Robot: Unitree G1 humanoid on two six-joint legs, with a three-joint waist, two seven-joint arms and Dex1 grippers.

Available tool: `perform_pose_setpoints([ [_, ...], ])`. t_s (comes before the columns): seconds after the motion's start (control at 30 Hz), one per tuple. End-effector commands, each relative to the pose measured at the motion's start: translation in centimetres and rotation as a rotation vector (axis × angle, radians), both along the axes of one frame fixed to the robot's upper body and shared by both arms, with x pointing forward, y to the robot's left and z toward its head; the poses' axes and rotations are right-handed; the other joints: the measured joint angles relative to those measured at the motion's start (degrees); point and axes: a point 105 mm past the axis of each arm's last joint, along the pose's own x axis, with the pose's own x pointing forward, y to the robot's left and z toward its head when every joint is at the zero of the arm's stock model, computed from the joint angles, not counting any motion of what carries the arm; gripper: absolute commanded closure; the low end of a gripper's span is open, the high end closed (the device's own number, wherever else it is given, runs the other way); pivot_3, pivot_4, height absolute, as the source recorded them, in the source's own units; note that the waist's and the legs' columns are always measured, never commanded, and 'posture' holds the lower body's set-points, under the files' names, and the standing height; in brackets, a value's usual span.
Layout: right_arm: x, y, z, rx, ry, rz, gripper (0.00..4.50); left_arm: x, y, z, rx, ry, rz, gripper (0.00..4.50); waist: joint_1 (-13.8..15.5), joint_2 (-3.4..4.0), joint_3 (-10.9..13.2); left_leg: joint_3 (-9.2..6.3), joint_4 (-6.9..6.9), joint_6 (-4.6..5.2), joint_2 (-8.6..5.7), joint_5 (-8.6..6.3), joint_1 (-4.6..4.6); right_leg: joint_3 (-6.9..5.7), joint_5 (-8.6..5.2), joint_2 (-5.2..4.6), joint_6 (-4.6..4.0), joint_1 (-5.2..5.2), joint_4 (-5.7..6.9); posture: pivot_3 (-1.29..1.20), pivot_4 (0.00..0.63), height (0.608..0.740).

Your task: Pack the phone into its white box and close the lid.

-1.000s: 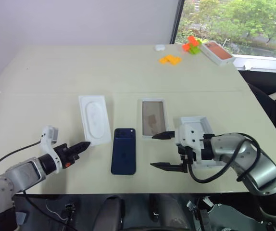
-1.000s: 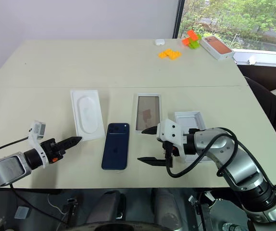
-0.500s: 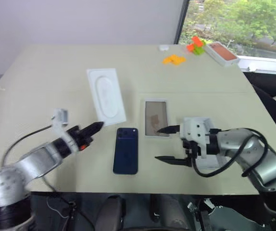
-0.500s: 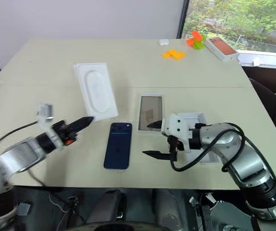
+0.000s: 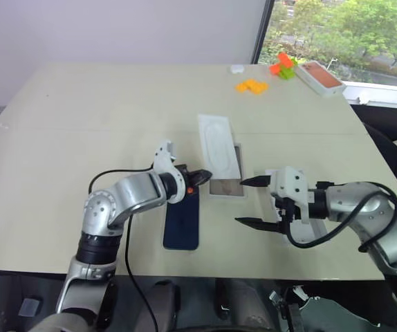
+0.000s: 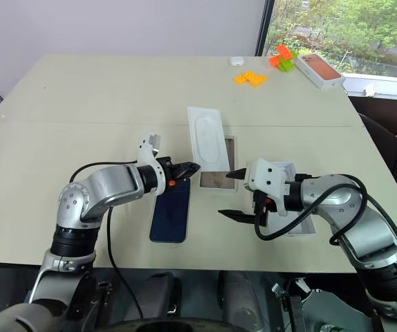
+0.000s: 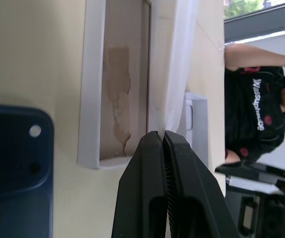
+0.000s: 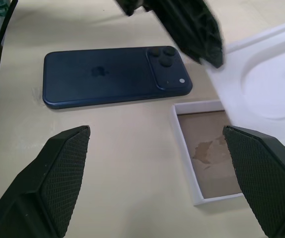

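Left claw (image 6: 190,167): I have it clamped on the white insert (image 6: 208,137), held above the white box (image 6: 216,181).
Right claw (image 6: 234,194): gaping, empty.
Risk: insert dropping into the box, blocking the phone (image 6: 170,213).

Probably an office or lab room: a large beige table (image 5: 81,117) by a plain wall, a window (image 5: 337,31) onto trees (a seated person (image 7: 261,106) watches nearby).

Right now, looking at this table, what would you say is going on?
The left gripper, jaws shut on an edge of the white moulded insert, holds it tilted over the far end of the white box. The phone lies on the table beside the box, not yet packed. The right gripper hovers with jaws open above the lid, holding nothing.
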Motion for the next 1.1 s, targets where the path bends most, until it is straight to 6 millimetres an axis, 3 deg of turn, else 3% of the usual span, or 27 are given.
perform_pose_setpoints([
  [0.03, -0.1, -0.2, 0.9, -0.008, -0.056, 0.002, 0.0, -0.2, -0.3, 0.2, 0.05, -0.004, -0.03, 4.45, 0.0, 0.0, 0.0, -0.01, 0.0, 0.0, -0.05, 0.0, 0.0, 0.0, 0.0, -0.01, 0.0, 0.0, 0.0, 0.0, 0.15, 0.74],
  [0.37, 0.0, 0.0, 0.7, -0.005, -0.063, 0.001, 0.0, -0.6, -0.3, -1.4, 0.11, 0.032, -0.083, 4.45, 0.0, 0.0, 0.0, -0.1, -0.01, -0.19, -0.17, 0.11, -0.02, 0.01, 0.01, -0.07, 0.03, -0.02, 0.0, 0.0, 0.15, 0.74],
  [0.87, 0.2, -0.1, 0.6, -0.003, -0.075, -0.017, 0.0, -0.6, -1.5, -1.3, 0.023, 0.066, -0.12, 4.45, 0.0, -0.03, 0.0, -0.13, -0.01, -0.34, -0.22, 0.19, -0.03, 0.01, 0.01, -0.12, 0.03, -0.02, 0.0, 0.0, 0.15, 0.74],
  [1.1, 1.8, -1.8, 1.5, 0.031, -0.088, -0.154, 0.0, -0.5, -1.7, -1.3, 0.013, 0.076, -0.115, 4.45, 0.0, -0.03, 0.0, -0.13, -0.02, -0.34, -0.23, 0.19, -0.04, 0.01, 0.01, -0.14, 0.04, -0.02, 0.0, 0.0, 0.15, 0.74],
])
